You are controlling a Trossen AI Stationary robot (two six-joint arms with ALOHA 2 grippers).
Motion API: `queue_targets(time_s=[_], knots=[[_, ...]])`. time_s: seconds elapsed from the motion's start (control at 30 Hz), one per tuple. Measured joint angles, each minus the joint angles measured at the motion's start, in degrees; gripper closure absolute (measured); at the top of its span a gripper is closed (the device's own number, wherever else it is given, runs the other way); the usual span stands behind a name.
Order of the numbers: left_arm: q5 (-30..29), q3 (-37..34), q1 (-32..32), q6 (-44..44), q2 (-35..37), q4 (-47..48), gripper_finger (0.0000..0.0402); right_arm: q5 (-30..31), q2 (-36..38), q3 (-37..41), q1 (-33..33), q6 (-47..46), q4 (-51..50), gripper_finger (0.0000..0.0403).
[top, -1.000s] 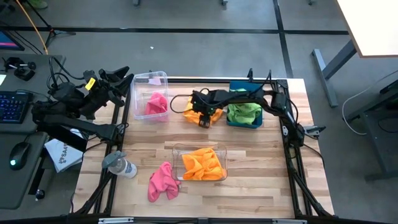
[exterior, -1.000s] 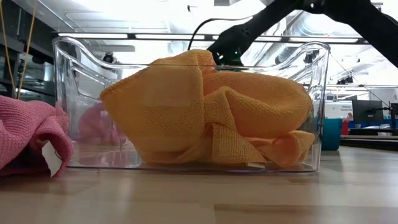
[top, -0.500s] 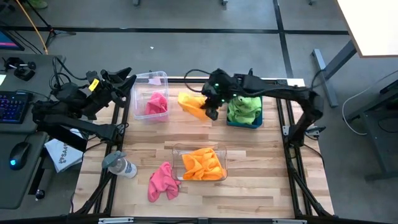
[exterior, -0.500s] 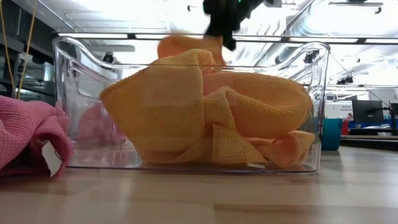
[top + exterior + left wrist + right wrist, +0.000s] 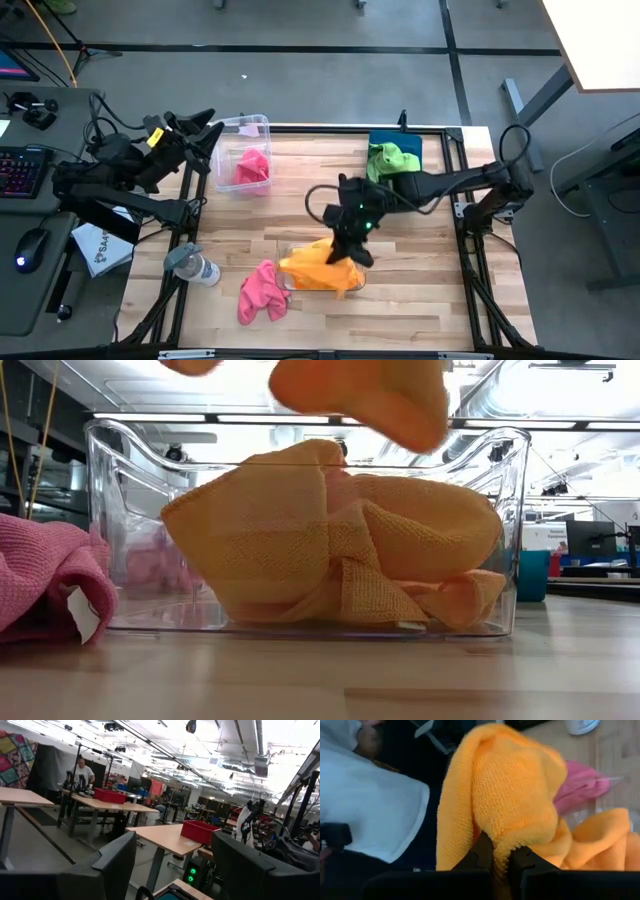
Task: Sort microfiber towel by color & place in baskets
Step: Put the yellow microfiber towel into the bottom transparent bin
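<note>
The right gripper hangs over the front basket, pinching a towel above those lying in it; another towel lies on the table just left of that basket, a bottle farther left; the left gripper waits beside the far-left basket.

Right gripper, clamped on an orange towel, hangs over the near clear basket, whose interior is already heaped with orange cloth (little room inside). Beside that basket lie a loose pink towel and a bottle. Bare wood lies open mid-table between the far clear basket and the blue basket.
</note>
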State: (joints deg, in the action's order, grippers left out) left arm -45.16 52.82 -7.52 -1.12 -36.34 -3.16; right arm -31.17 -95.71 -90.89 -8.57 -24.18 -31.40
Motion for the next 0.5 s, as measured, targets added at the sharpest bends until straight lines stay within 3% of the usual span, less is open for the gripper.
queue_targets(time_s=[0.23,0.37,0.5], knots=[[0.02,0.0,-0.01,2.45,0.01,-0.04,0.0159,11.95,-3.57,0.0,0.05,-9.51,-3.21,0.04],[0.02,0.0,0.0,3.9,0.03,0.29,0.0159,12.28,-6.05,-0.02,-1.22,-11.51,-7.84,0.04],[0.02,0.0,-0.01,4.28,0.03,0.28,0.0159,12.21,-8.98,-0.02,-3.42,-4.0,-12.32,0.04]])
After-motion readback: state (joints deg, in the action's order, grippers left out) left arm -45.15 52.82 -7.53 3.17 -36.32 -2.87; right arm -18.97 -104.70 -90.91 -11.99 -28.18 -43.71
